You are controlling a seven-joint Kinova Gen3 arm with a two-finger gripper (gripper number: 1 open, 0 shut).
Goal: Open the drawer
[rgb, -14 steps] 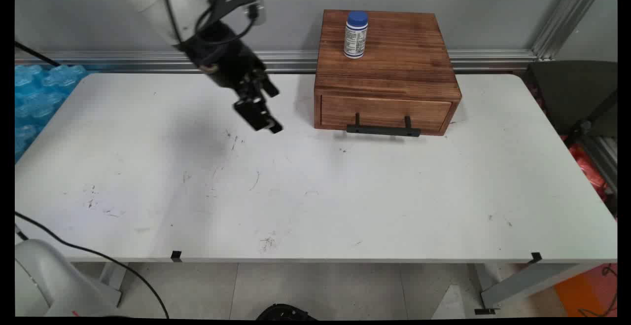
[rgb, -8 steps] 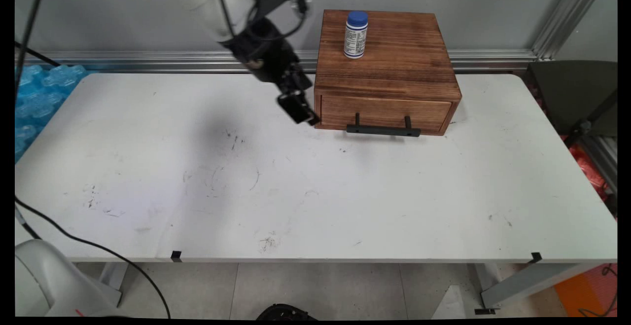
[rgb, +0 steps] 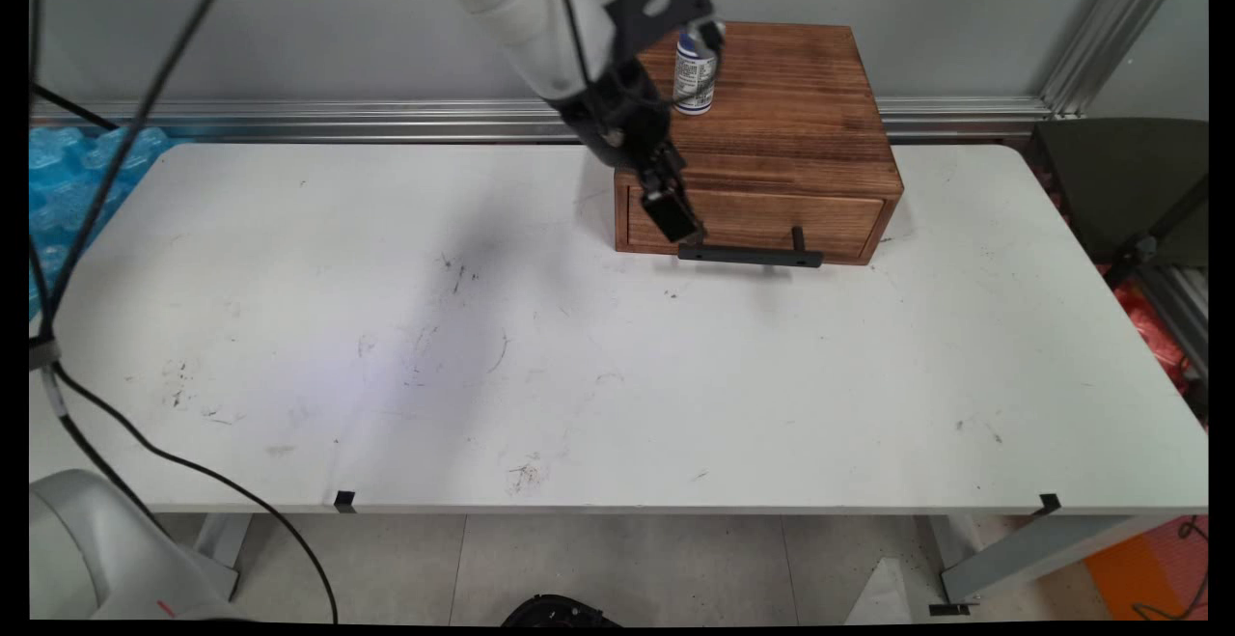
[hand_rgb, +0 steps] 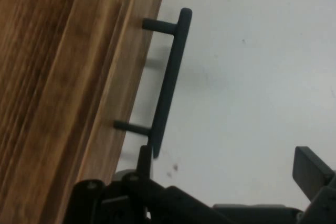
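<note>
Gripper at the drawer handle

Its 2 fingers are spread apart, poised over the handle's left end on the wooden box.

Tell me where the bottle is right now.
In the main view the bottle stands on the wooden drawer box, at its back left, partly hidden by the arm, against the wall.

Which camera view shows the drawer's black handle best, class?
The hand view: the handle appears close up, whole bar and both posts joined to the wooden drawer box. In the main view the gripper covers the handle's left end.
</note>
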